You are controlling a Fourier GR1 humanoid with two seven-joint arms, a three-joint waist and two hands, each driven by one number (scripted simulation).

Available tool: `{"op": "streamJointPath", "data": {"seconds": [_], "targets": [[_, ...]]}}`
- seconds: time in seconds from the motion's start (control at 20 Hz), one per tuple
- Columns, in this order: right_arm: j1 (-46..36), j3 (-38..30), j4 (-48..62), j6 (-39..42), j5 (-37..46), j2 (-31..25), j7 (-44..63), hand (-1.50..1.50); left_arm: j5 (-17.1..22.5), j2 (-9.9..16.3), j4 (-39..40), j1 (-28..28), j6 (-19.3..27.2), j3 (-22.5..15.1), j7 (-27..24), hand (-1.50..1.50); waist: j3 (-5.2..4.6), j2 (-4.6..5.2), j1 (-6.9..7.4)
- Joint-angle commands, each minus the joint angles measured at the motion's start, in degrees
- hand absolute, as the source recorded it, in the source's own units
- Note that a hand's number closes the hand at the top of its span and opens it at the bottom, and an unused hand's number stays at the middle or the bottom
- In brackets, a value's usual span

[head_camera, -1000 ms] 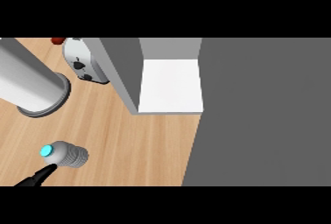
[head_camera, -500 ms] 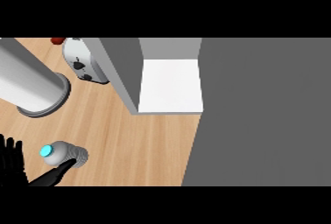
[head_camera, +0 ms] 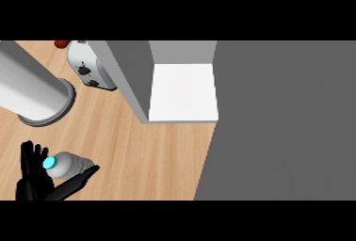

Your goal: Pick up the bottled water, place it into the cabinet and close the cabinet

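The bottled water (head_camera: 68,165) stands on the wooden counter (head_camera: 153,155) at the lower left, seen from above with a cyan cap and a ribbed clear body. My left hand (head_camera: 33,187) rises from the lower edge around it, open. Its straight fingers (head_camera: 30,154) stand just left of the cap, and the thumb (head_camera: 78,180) reaches along the bottle's lower edge. The cabinet (head_camera: 132,77) stands open at the top centre, showing a white shelf (head_camera: 184,92). My right hand shows nowhere.
A wide grey panel (head_camera: 285,117), seemingly the cabinet's door, fills the right side. A large grey cylinder (head_camera: 31,89) stands at the upper left. A white appliance with black knobs (head_camera: 87,70) sits against the cabinet's left wall, a small red thing (head_camera: 62,44) behind it.
My left hand has come up from the lower left edge. Only a thumb tip showed a second ago; now fingers and thumb flank the bottle, which has not moved.
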Motion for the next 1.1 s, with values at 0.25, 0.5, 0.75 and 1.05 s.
{"op": "streamJointPath", "data": {"seconds": [0.25,0.5,0.75,1.05], "targets": [[1.08,2.41,-7.52,-1.35,6.61,-1.95,3.48,-1.5,2.27,0.32,9.28,-2.36,-1.01,1.78,-5.99,-1.5,0.03,-0.01,0.19],[0.0,5.8,-6.1,-3.11,9.07,-1.51,3.45,-1.5,3.72,0.62,16.67,-4.6,-0.83,3.27,-10.58,-1.5,0.0,0.0,0.23],[-2.07,4.42,-6.24,-3.34,8.4,-2.83,4.46,-1.5,4.88,0.54,23.71,-8.41,-0.39,4.02,-15.36,-1.5,-0.01,0.03,0.1],[-3.73,3.72,-6.93,-4.93,7.72,-1.7,7.3,-1.5,9.74,0.82,28.54,-5.34,-4.35,3.78,-23.63,-1.5,-0.03,0.02,0.4]]}}
